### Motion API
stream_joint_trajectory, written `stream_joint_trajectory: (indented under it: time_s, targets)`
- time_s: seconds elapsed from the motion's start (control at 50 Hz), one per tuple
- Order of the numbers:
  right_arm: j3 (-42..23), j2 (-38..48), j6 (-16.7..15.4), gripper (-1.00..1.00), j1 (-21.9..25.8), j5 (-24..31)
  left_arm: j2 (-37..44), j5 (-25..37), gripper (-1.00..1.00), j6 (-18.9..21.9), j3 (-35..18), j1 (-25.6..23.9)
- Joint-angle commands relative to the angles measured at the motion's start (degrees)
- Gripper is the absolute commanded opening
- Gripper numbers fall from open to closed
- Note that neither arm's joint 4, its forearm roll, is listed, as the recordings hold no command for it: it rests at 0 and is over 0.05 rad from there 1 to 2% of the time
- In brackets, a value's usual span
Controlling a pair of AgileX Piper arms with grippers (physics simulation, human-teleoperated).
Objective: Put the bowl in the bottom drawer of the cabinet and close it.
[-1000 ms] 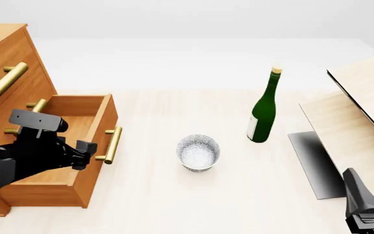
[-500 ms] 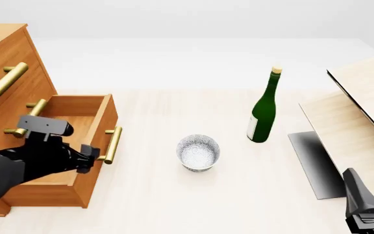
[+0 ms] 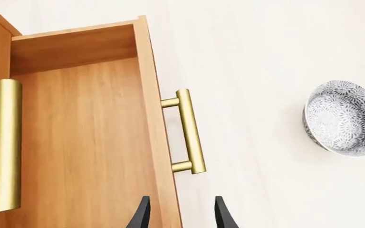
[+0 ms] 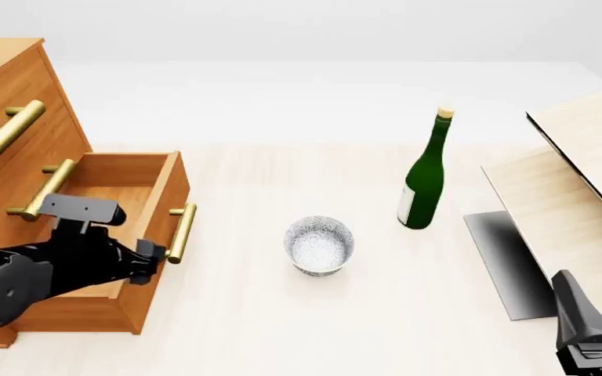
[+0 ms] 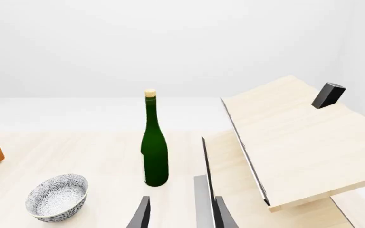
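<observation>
The bowl [image 4: 319,244], white with grey speckling, stands upright on the table between the cabinet [image 4: 13,94] and a green bottle; it also shows as the bowl [image 3: 346,117] and the bowl [image 5: 57,195]. The bottom drawer [image 4: 123,184] is pulled out, with its inside bare and its brass handle [image 4: 181,233] facing the bowl. My left gripper [image 4: 154,257] is open at the drawer's front panel, near the handle's [image 3: 189,131] closer end. In its wrist view one of the fingertips [image 3: 140,216] is over the drawer [image 3: 87,142] and the other is outside. My right gripper [image 4: 594,298] is open and holds nothing, low at the right.
A green bottle [image 4: 423,176] stands right of the bowl. Pale tilted boards [image 4: 583,180] and a dark flat panel [image 4: 505,262] fill the right side, with a black block [image 5: 328,95] on the upper board. The two upper drawers are shut, and their handles [image 4: 9,129] stick out.
My left arm has shifted nearer and slightly right along the drawer's front, lowering beside the handle. The bowl, bottle and right arm have not moved.
</observation>
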Motion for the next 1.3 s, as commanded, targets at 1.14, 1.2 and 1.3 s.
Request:
stream_joint_trajectory:
  time_s: [1.14, 1.2, 1.3]
  targets:
    - [0.0, 0.0, 0.0, 1.0, 0.0, 0.0, 4.9, -3.0, 1.0, -2.2, 2.2, -1.0]
    - [0.0, 0.0, 0.0, 1.0, 0.0, 0.0, 5.4, -3.3, 1.0, -2.1, 1.9, -1.2]
    - [0.0, 0.0, 0.0, 1.0, 0.0, 0.0, 6.6, -3.8, 1.0, -2.7, 1.8, -1.9]
